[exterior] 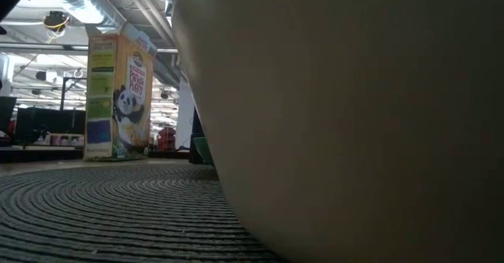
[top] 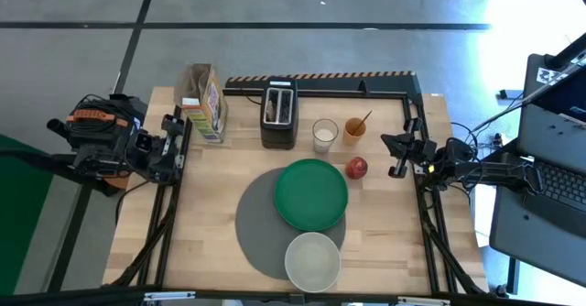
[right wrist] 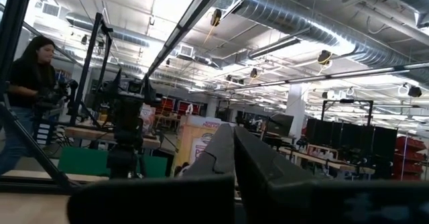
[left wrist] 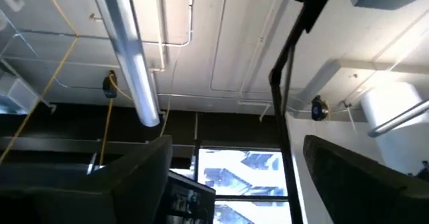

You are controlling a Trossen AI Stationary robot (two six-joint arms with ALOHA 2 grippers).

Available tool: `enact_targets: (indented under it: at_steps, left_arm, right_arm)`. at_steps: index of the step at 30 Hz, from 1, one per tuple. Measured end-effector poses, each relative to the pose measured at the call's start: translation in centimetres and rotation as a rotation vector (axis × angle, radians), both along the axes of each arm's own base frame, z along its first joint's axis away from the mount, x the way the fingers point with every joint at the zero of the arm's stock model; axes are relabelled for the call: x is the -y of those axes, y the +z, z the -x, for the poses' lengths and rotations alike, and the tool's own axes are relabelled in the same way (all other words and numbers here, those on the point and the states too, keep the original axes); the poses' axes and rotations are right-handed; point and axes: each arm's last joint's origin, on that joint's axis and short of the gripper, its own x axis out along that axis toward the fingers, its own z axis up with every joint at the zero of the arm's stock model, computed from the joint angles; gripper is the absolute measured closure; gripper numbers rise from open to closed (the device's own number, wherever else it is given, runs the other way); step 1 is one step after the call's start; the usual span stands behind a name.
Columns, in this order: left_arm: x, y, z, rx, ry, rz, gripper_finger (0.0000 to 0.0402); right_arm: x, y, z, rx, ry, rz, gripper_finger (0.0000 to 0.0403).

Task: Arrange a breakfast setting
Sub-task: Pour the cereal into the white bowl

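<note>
While both arms sit drawn back at the worktop's side edges, neither tool touches anything. The right tool (top: pixel 400 156) hangs at the right edge, level with the apple (top: pixel 356 168), and its wrist view shows the two fingers (right wrist: pixel 221 153) pressed together, pointing across the room. The left tool (top: pixel 176 139) rests at the left edge beside the cereal box (top: pixel 203 100); its wrist camera looks up at the ceiling, with its fingers (left wrist: pixel 144 177) spread well apart.

Out from the right tool, the apple lies just beside the plate (top: pixel 311 194), off the mat (top: pixel 256 228). The plate lies mostly on the mat, its far-right rim hanging over the mat's edge, and nothing shows on it. The bowl (top: pixel 313 261) sits near the front edge, partly on the mat, close to the plate's near rim; its inside looks pale and bare. Toward the back edge stand the toaster (top: pixel 278 112), a glass (top: pixel 325 135) with white contents, and a cup (top: pixel 354 128) with a thin stick-like handle leaning out; what the handle belongs to cannot be told.

Only the low view shows the bowl's (exterior: pixel 354 113) outer wall close up, the mat's (exterior: pixel 102 208) ribbed weave and the panda on the cereal box (exterior: pixel 118 94). Only the right wrist view shows a person (right wrist: pixel 27 90) standing beyond the worktop.
</note>
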Motion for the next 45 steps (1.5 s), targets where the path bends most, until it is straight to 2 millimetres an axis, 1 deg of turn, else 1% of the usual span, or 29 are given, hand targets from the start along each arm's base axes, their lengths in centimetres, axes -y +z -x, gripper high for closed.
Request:
enact_targets:
  at_steps: [3, 7, 10, 15, 20, 24, 27, 30, 34, 38, 40, 43, 45]
  left_arm:
    - [0.1, 1.0, 0.4, 0.029, -0.040, -0.045, 0.0046]
    - [0.2, 3.3, 0.7, 0.011, -0.042, -0.058, 0.0048]
    - [0.2, 5.7, 0.6, -0.029, -0.016, -0.079, 0.0053]
    - [0.2, 9.4, -0.2, -0.132, 0.035, -0.131, 0.0054]
    - [0.3, 13.4, -0.5, -0.213, 0.081, -0.197, 0.0055]
    - [0.1, 16.5, -0.6, -0.280, 0.119, -0.174, 0.0055]
    - [0.0, 18.1, -0.9, -0.359, 0.170, -0.163, 0.0055]
    - [-0.1, 19.0, -1.7, -0.430, 0.192, -0.150, 0.0055]
    - [0.1, 19.1, -3.4, -0.500, 0.220, -0.174, 0.0055]
    - [0.4, 18.8, -5.1, -0.572, 0.354, -0.160, 0.0055]
    - [0.7, 18.8, -5.7, -0.585, 0.421, -0.187, 0.0055]
    - [1.1, 19.1, -5.7, -0.580, 0.568, -0.233, 0.0055]
    - [0.9, 19.6, -5.2, -0.561, 0.644, -0.206, 0.0055]
  right_arm:
    - [0.0, 0.0, 0.0, -0.005, -0.003, 0.006, 0.0403]
    - [0.0, -0.1, 0.0, -0.012, -0.011, 0.021, 0.0403]
    - [0.0, -0.1, 0.0, -0.011, -0.019, 0.018, 0.0403]
    - [0.1, -0.1, 0.0, -0.016, -0.026, 0.014, 0.0403]
    - [0.1, -0.2, -0.1, -0.033, -0.026, 0.012, 0.0403]
    - [0.1, -0.3, -0.1, -0.034, -0.025, 0.012, 0.0403]
    - [0.1, -0.3, -0.1, -0.040, -0.024, 0.011, 0.0403]
    - [0.1, -0.5, -0.2, -0.057, -0.024, 0.008, 0.0403]
    - [0.1, -0.5, -0.2, -0.063, -0.023, 0.007, 0.0403]
    - [0.1, -0.5, -0.2, -0.064, -0.022, 0.007, 0.0403]
    - [0.0, -0.5, -0.3, -0.068, -0.016, 0.009, 0.0403]
    - [0.1, -0.6, -0.3, -0.077, -0.016, 0.008, 0.0403]
    - [0.1, -0.7, -0.3, -0.084, -0.015, 0.008, 0.0403]
